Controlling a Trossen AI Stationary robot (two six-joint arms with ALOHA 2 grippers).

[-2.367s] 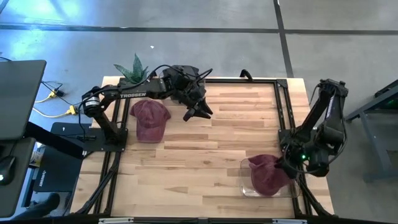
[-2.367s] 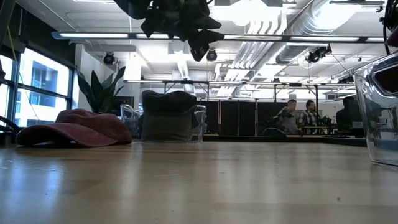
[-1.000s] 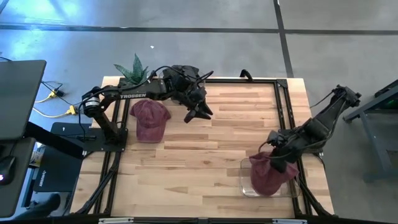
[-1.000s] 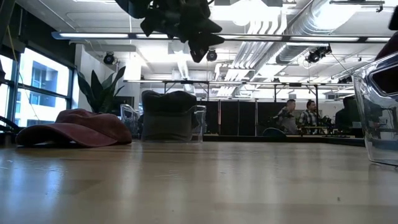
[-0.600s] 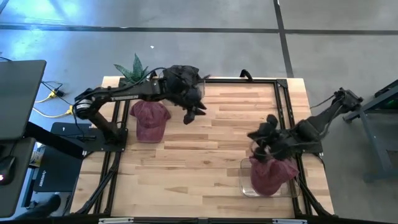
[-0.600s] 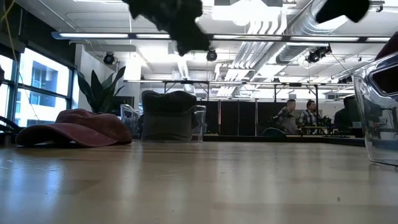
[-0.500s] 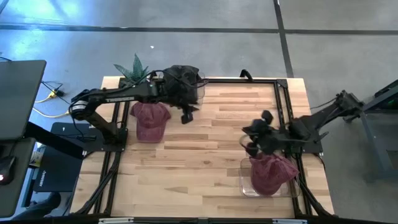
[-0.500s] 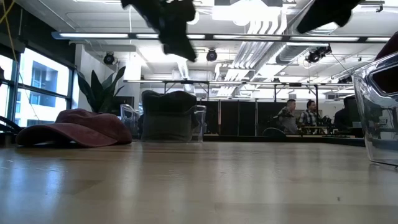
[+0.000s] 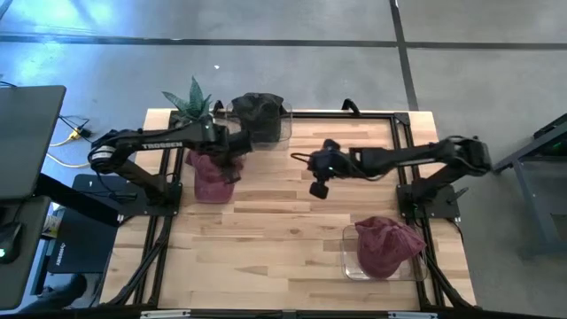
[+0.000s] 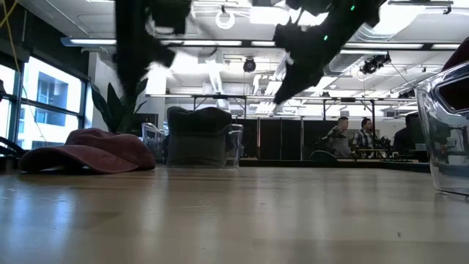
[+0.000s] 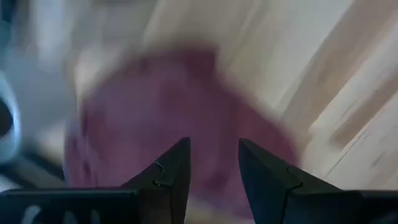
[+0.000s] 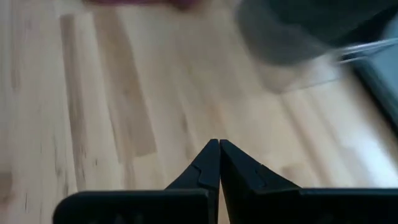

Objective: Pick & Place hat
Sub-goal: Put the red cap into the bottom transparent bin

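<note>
One maroon hat point(image 9: 206, 180) lies flat on the table's left part, crown up, also low at the left of the low view point(image 10: 88, 152). My left gripper point(image 9: 232, 167) hovers above its right side, open; in the left wrist view point(image 11: 212, 158) the hat point(image 11: 186, 99) shows blurred beyond the fingers. A second maroon hat point(image 9: 383, 248) sits in a clear bin point(image 9: 347, 266) at the near right. My right gripper point(image 9: 317, 186) hangs over the table's middle, shut point(image 12: 215, 146), with bare wood below it.
A clear bin with a dark hat point(image 9: 259, 113) stands at the far edge, next to a potted plant point(image 9: 192, 97). The clear bin's wall point(image 10: 447, 125) rises at the low view's right. Black frame rails point(image 9: 403, 159) border the table. Bare wood lies between the two arms.
My right gripper has moved away from the hat in the near-right bin and swung toward the table's middle and far side; that hat stays in the bin. My left gripper has moved from the far middle toward the table's left, coming over the hat lying there.
</note>
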